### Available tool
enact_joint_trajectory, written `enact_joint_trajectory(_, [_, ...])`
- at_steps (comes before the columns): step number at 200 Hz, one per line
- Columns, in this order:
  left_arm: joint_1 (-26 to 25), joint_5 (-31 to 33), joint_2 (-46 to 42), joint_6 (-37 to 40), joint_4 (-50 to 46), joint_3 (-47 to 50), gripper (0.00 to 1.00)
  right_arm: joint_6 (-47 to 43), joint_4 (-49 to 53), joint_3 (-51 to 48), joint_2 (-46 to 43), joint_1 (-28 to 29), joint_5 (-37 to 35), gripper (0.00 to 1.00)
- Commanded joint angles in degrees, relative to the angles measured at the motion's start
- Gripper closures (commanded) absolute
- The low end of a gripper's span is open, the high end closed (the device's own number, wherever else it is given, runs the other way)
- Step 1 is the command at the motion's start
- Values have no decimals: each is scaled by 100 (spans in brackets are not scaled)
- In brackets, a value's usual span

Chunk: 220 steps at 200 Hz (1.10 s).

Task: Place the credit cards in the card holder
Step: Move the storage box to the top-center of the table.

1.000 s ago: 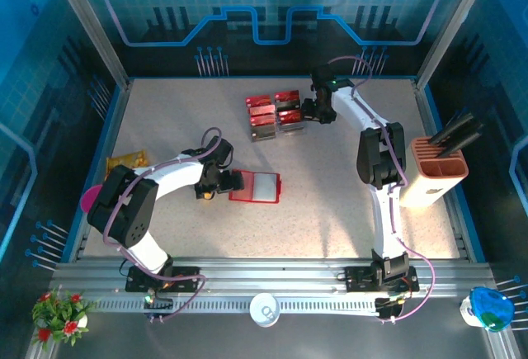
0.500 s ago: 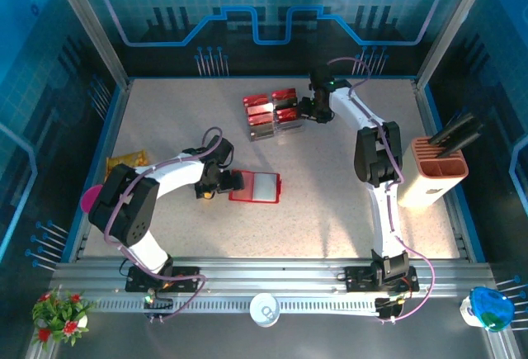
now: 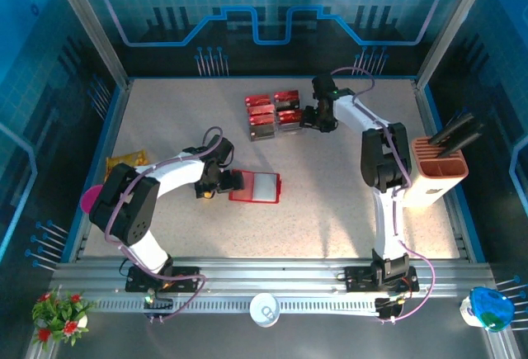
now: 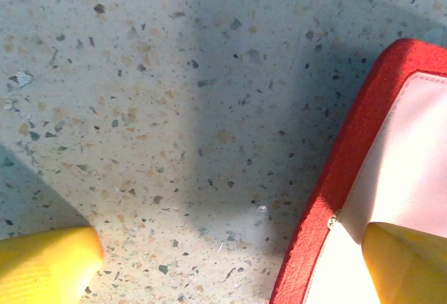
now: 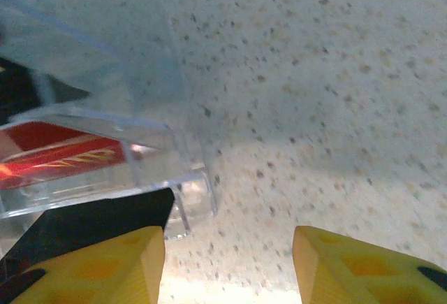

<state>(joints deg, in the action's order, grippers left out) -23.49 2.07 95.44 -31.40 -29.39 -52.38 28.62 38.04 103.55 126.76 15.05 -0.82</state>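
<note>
- Right end effector (image 3: 309, 118), half open and empty, sits just beside the cards (image 3: 274, 115) in their clear rack (image 5: 188, 171), far on the bench (image 3: 330, 202); closing here may pinch the rack wall instead.
- Left end effector (image 3: 224, 183), wide, straddles the edge of the open holder (image 3: 257, 186); a nudge could shift it.

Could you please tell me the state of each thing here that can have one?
card holder: open, lying flat, pockets facing up
credit cards: grouped together, not yet in the card holder
left gripper: open, astride the card holder's edge
right gripper: open, empty, next to the credit cards
</note>
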Motion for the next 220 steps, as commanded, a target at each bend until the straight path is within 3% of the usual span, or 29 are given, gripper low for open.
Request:
enact_joint_trajectory(1, [19, -556, 312, 67, 899, 46, 1, 126, -78, -419, -724, -4, 110, 48])
enact_joint_trajectory(57, [128, -805, 39, -225, 840, -452, 1, 154, -235, -1295, -1561, 281, 353, 49])
enact_joint_trajectory(94, [531, -963, 174, -355, 925, -1216, 1, 232, -284, -1724, -2026, 296, 428, 49])
enact_joint_trajectory(159, [1372, -1013, 1711, -1319, 903, -3401, 1, 390, -179, -2440, -2775, 358, 484, 49])
enact_joint_trajectory(220, [1510, -815, 3164, -2530, 399, -5031, 1, 416, 289, -2800, -3551, 384, 168, 49])
